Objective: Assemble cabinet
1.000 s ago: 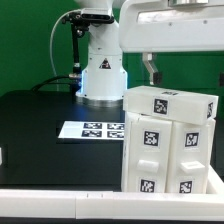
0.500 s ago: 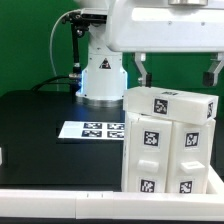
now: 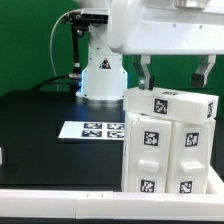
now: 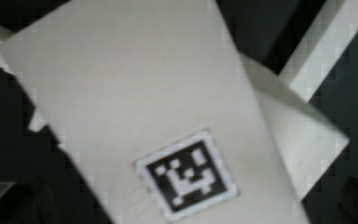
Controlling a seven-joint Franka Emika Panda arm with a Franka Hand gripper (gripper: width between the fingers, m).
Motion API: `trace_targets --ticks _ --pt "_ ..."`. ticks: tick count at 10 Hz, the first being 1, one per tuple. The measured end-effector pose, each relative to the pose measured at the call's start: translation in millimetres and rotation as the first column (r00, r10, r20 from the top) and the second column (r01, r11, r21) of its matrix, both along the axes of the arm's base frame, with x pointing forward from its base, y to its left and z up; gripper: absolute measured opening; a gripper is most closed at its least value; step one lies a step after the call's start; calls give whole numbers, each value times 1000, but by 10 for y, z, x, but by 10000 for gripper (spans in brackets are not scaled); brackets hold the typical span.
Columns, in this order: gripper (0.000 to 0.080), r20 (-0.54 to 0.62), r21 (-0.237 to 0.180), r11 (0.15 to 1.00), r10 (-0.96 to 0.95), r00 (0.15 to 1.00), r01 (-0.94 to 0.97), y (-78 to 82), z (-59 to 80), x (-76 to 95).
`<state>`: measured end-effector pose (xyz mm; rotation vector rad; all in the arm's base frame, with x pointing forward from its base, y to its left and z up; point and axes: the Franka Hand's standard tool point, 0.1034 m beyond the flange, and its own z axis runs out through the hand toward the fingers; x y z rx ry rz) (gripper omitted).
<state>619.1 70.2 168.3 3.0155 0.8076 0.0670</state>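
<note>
Exterior view shows the hand hanging with fingers spread apart directly above the upright cabinet, which stands on the bench at this view's right.

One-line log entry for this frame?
gripper: open, above cabinet | white matte plastic boxy cabinet: upright on black table | contact: none visible

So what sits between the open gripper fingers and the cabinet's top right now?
Nothing: in the exterior view the gripper hangs open just above the cabinet, only green backdrop between its fingers. The wrist view shows the tagged top panel directly below.
</note>
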Motion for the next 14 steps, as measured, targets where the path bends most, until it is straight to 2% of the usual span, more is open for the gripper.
trace_targets --ticks 3,4,5,6,7,8,12,14 --pt "796 -18 -55 983 175 984 -176 50 -115 -32" --pt "796 2 -66 969 238 971 -238 -7 -116 3" --pt "796 4 -64 979 196 981 -195 -24 -121 0" --pt "698 5 -64 983 172 985 -171 -27 -122 0" --pt "545 6 -64 983 171 985 -170 -38 -121 3" --pt "545 8 -62 988 143 990 -143 -40 -122 3" --pt "548 26 -43 988 -147 989 149 -43 -119 5" --pt "549 67 -8 895 -444 893 446 -37 -120 36"
